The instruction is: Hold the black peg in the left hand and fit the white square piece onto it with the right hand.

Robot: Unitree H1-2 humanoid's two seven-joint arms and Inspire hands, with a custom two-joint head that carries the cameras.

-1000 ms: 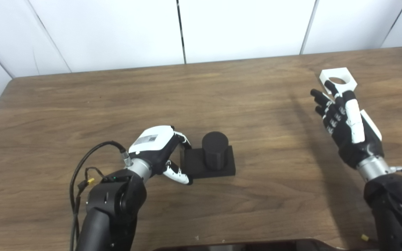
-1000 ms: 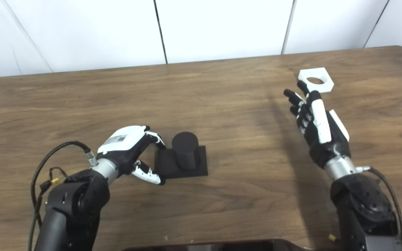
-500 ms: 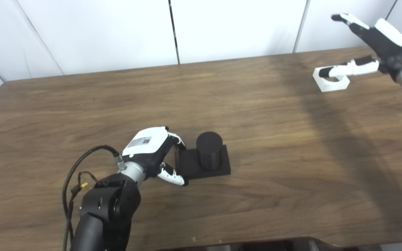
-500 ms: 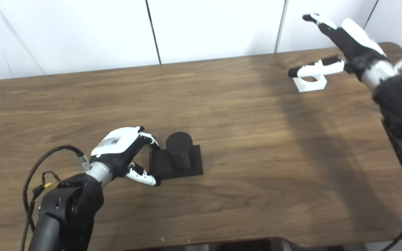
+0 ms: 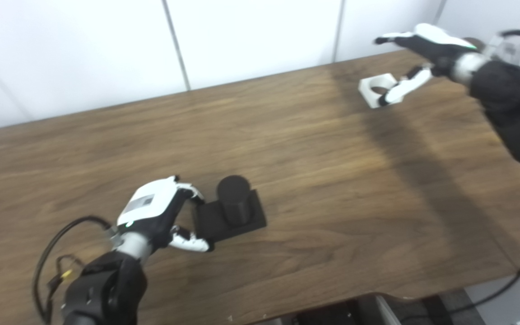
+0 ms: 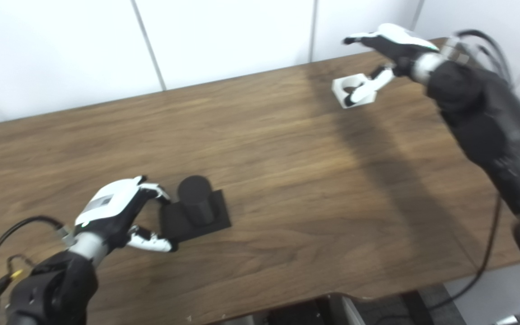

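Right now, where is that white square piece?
The white square piece lies at the table's far right, under the open right hand, far from the black peg.

A wooden table (image 5: pixel 314 180) carries the black peg (image 5: pixel 233 210) and white square piece (image 5: pixel 374 90).

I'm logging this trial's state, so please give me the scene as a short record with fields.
surface: brown wooden table
peg: black cylindrical peg on a square black base, upright, near front-left
left hand: fingers at the base's left edge, grip unclear
piece: white square piece with a round hole, on the table, far right
right hand: open, over the piece, thumb across it
fitted: no
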